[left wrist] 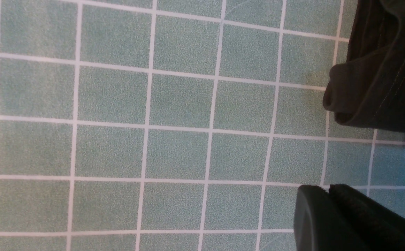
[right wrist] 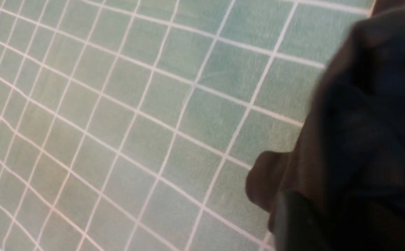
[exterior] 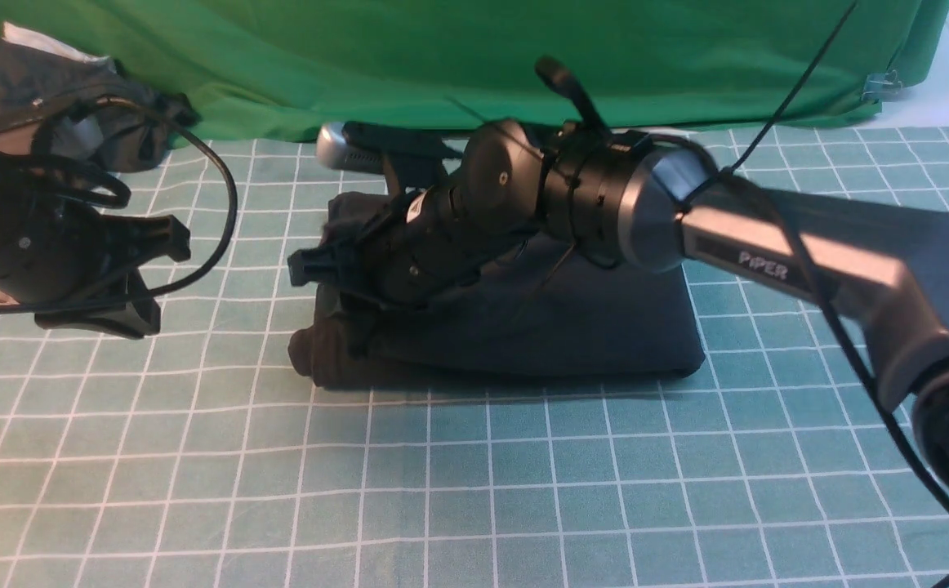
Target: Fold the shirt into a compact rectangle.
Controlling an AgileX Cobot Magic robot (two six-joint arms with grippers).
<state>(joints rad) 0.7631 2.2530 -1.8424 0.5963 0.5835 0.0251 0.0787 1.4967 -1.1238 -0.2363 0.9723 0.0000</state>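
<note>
The black shirt [exterior: 589, 327] lies folded into a thick rectangle in the middle of the mat. My right arm reaches across it from the right, and my right gripper [exterior: 319, 278] sits over the shirt's left end. In the right wrist view dark cloth [right wrist: 363, 104] lies against one of my fingers [right wrist: 293, 223]; I can't make out the other finger for certain, so the jaws' state is unclear. My left gripper [exterior: 141, 320] hovers left of the shirt, apart from it. In the left wrist view my left gripper [left wrist: 329, 188] is shut on nothing, with the shirt's rolled corner [left wrist: 380, 76] nearby.
The teal gridded mat [exterior: 523, 490] covers the table. A pile of dark garments [exterior: 58, 90] lies at the back left. A green cloth backdrop [exterior: 442, 57] closes off the rear. A silver-capped black device [exterior: 344, 147] sits on my right gripper.
</note>
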